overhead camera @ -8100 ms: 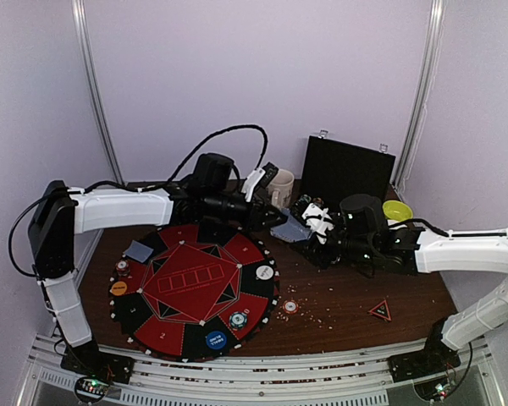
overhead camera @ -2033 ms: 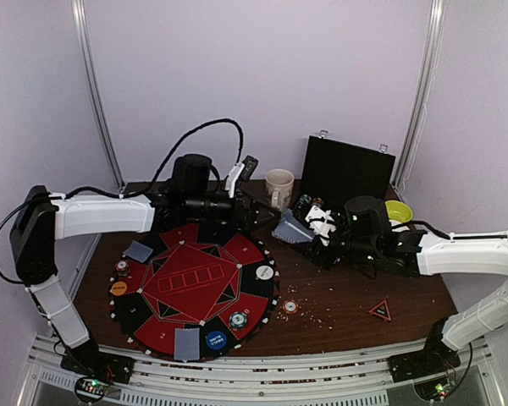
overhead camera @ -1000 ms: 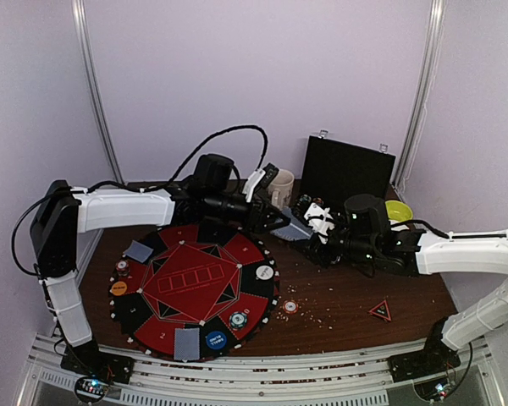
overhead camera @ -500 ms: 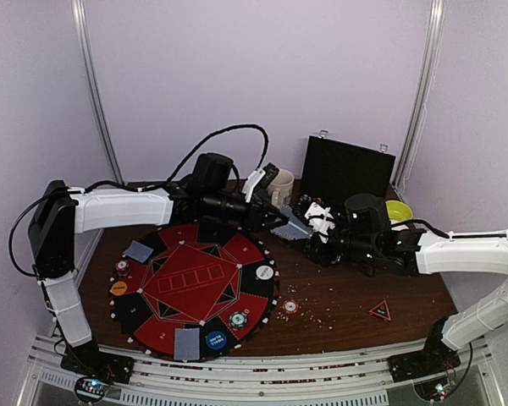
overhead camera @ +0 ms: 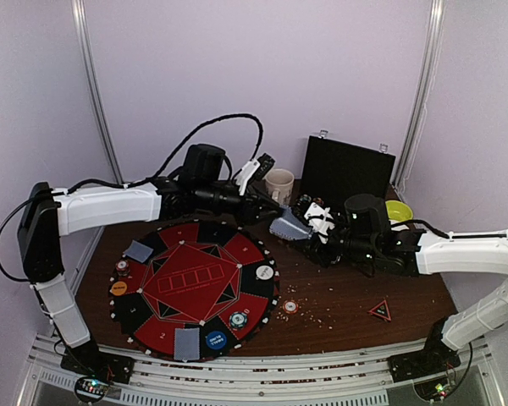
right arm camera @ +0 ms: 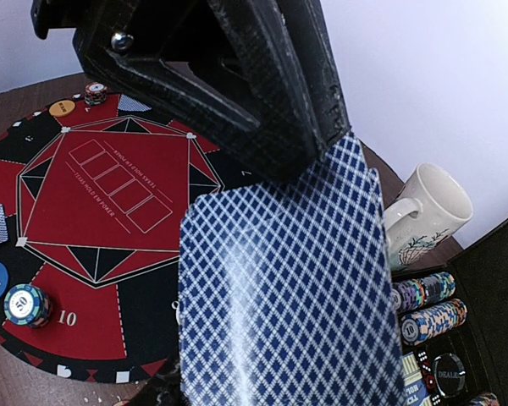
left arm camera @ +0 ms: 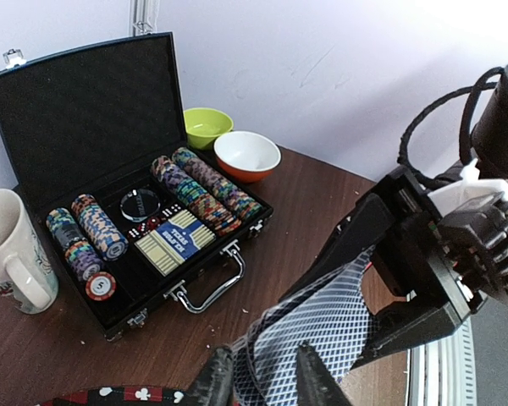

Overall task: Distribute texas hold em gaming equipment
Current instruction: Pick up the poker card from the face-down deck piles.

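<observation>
- Deck (right arm camera: 288, 279) of blue-lattice cards sits mid-frame in the top view, just right of the red mat (overhead camera: 195, 283), clamped in the right gripper (overhead camera: 305, 228).
- Left gripper (left arm camera: 261, 379) seems pinched on the deck's top card; the contact is partly hidden.
- Dealt so far: one card (overhead camera: 138, 250) at the mat's upper left and a second card (overhead camera: 187, 343) at its bottom edge, beside the blue button (overhead camera: 215, 340).
- Judging by the mat, most seats lack cards.

- We count two cards (overhead camera: 139, 250) face down on the mat (overhead camera: 190, 283).
- We see three button discs (overhead camera: 264, 272) and small stacks of chips (overhead camera: 238, 320).
- We find two bowls (left arm camera: 207, 127) and one mug (left arm camera: 8, 241).
</observation>
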Tool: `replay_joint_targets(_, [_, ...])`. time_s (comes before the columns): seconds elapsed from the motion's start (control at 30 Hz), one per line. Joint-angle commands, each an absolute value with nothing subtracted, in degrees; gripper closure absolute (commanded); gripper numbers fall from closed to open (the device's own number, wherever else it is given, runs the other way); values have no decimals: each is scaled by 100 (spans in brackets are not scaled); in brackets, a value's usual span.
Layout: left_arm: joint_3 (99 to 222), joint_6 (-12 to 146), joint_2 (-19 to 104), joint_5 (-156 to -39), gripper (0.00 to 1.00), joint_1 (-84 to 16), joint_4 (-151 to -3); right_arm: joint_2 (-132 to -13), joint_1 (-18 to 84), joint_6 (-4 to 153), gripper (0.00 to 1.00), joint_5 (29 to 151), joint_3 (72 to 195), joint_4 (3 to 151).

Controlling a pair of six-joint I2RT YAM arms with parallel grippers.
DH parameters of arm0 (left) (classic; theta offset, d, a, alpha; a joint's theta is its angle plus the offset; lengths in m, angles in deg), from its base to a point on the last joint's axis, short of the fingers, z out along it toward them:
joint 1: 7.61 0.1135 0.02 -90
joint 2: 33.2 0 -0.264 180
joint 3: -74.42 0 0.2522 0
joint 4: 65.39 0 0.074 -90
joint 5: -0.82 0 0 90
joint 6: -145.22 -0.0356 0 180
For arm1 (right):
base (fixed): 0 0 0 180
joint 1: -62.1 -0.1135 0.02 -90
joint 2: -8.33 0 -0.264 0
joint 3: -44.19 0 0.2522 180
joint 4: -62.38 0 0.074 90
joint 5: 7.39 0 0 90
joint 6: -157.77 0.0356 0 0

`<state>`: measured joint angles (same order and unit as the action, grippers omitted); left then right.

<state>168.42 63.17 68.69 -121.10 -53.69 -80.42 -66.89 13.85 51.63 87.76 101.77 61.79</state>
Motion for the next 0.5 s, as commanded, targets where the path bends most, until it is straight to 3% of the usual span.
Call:
replay_joint_targets(0.0, [16838, 6249, 6902, -12277, 80, -5384, -7888, -6552, 1352, 5206, 52, 8683, 10254, 6002])
replay_joint_targets(0.17, [16877, 6222, 6911, -12354, 89, -5384, -7854, -6550, 1351, 5212, 52, 8674, 10228, 6007])
replay_joint_targets(0.23, [16884, 6205, 6898, -12359, 99, -5384, -7868, -6543, 1351, 5217, 52, 8672, 10221, 6007])
replay_joint_targets(0.47, [16657, 6134, 6640, -12402, 100, -5348, -7910, -6488, 1353, 5214, 52, 8654, 10164, 5986])
